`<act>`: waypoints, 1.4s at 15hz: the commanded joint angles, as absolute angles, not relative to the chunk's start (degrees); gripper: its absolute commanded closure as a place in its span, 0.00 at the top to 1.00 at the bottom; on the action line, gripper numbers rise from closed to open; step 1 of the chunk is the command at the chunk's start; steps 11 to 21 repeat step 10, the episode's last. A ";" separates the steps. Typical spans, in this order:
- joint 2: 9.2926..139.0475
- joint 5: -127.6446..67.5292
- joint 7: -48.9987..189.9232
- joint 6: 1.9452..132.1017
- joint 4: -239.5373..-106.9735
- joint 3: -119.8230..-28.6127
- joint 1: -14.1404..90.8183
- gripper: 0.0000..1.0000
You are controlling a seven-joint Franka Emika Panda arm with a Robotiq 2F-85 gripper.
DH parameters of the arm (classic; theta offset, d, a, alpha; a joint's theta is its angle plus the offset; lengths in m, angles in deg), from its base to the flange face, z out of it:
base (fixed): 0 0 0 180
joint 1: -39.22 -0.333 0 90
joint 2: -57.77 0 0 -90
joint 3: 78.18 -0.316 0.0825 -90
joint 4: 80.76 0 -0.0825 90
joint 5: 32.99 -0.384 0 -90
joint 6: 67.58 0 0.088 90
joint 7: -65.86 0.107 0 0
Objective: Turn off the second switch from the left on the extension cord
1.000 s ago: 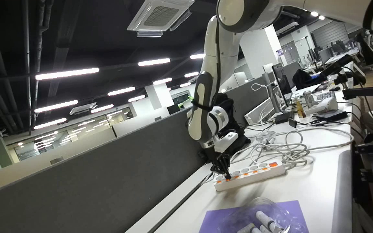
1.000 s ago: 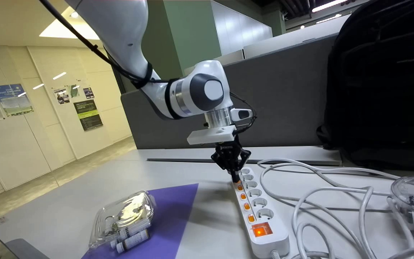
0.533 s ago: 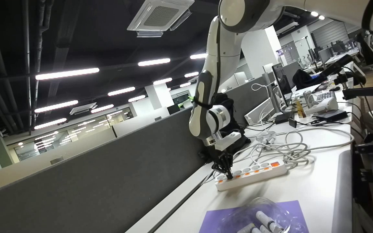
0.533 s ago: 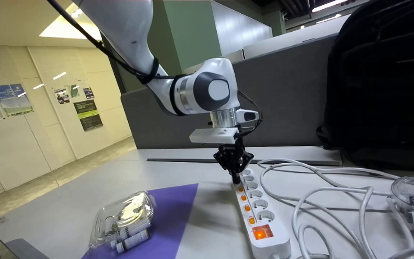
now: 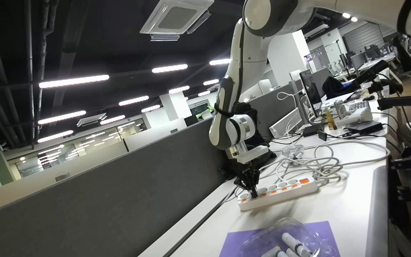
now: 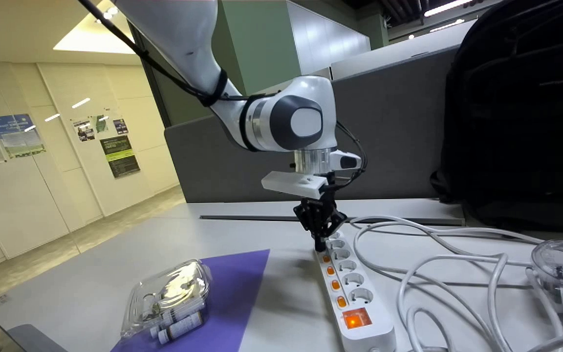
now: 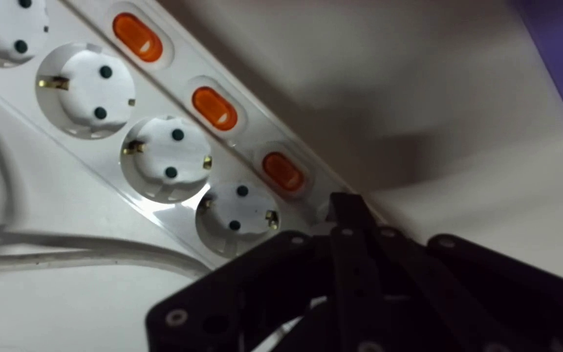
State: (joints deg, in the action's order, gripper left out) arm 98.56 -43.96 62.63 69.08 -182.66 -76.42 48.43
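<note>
The extension cord, a white strip with round sockets and orange switches, lies on the table in both exterior views (image 5: 284, 196) (image 6: 354, 281) and crosses the wrist view (image 7: 166, 159). The large end switch (image 6: 357, 318) glows. My gripper (image 5: 253, 194) points down at the strip's switch row, also in the wrist view (image 7: 352, 208). Its fingers are together with nothing seen between them. The fingertips touch or nearly touch the strip and cover the second switch from the left. The leftmost switch (image 5: 244, 200) shows beside them; the third (image 5: 263, 195) shows on their other side.
A purple sheet (image 6: 242, 278) with a clear plastic container (image 6: 169, 298) of small tubes lies near the strip. Loose white cables (image 6: 408, 288) coil beside the strip. A grey partition (image 6: 399, 146) and a black backpack (image 6: 521, 122) stand behind.
The arm leans further right and my gripper has shifted slightly right in an exterior view. The strip has slid a little the same way, toward its cable end. The fingers stay shut.
</note>
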 commanded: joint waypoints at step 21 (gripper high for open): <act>86.70 -46.21 63.23 73.61 -191.92 -78.76 47.70 0.00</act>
